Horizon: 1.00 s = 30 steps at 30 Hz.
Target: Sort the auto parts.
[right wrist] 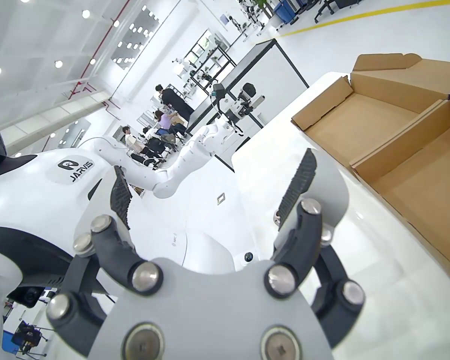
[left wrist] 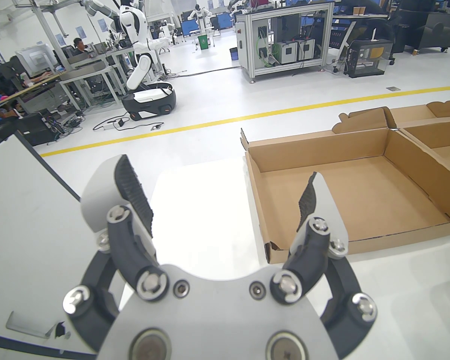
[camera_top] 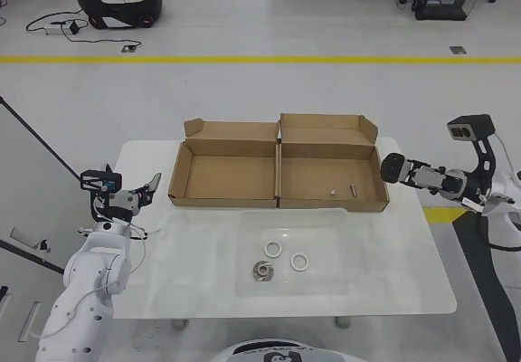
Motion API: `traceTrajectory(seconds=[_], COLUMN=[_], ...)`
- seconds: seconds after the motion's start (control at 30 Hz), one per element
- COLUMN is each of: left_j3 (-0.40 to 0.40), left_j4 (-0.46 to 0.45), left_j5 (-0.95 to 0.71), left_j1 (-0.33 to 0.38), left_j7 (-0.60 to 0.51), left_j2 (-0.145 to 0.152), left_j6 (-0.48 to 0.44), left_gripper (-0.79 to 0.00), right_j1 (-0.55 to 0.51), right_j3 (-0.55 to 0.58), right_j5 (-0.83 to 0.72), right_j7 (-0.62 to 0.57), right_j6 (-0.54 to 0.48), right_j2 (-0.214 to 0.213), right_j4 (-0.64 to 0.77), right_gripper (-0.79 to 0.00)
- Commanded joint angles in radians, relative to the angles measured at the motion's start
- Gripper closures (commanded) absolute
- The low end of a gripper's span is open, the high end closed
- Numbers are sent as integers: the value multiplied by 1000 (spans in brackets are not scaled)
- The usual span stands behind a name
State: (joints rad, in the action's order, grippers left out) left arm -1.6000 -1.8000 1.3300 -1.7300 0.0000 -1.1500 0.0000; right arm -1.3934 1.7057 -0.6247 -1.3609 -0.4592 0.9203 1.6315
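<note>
Two white rings (camera_top: 272,248) (camera_top: 299,262) and a grey metal part (camera_top: 262,270) lie in a clear plastic tray (camera_top: 333,276) at the table's front middle. Behind it stand two open cardboard boxes: the left box (camera_top: 222,177) (left wrist: 360,196) looks empty, the right box (camera_top: 324,177) (right wrist: 427,185) holds two small bolts (camera_top: 352,191). My left gripper (camera_top: 149,189) (left wrist: 225,196) is open near the table's left edge, beside the left box. My right gripper (camera_top: 390,168) (right wrist: 213,189) is open at the right box's outer end, holding nothing.
The white table (camera_top: 405,262) has bare room right of the tray and left of it. A dark-framed panel (camera_top: 25,181) stands off the table's left side. A yellow floor line (camera_top: 260,60) runs behind the table.
</note>
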Motion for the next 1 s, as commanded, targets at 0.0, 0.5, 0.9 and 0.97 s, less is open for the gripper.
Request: traceTrajectory(seconds=[0.0,0.5,0.9,0.97], left_j3=[0,-16,140,177], left_j4=[0,-196,-253,-235], left_j5=[0,68,33,5], left_j1=[0,109,377,423], left_j7=[0,-214,-708,-776], left_j2=[0,25,42,41], left_j6=[0,-353,-696,-712], left_gripper=[-785,-785,-785,-785], right_j1=[0,0,0,0], right_j3=[0,0,0,0], right_j5=[0,0,0,0], right_j7=[0,0,0,0], right_j6=[0,0,0,0], right_j2=[0,0,0,0], right_j4=[0,0,0,0], right_gripper=[-785,-785,-785,-785])
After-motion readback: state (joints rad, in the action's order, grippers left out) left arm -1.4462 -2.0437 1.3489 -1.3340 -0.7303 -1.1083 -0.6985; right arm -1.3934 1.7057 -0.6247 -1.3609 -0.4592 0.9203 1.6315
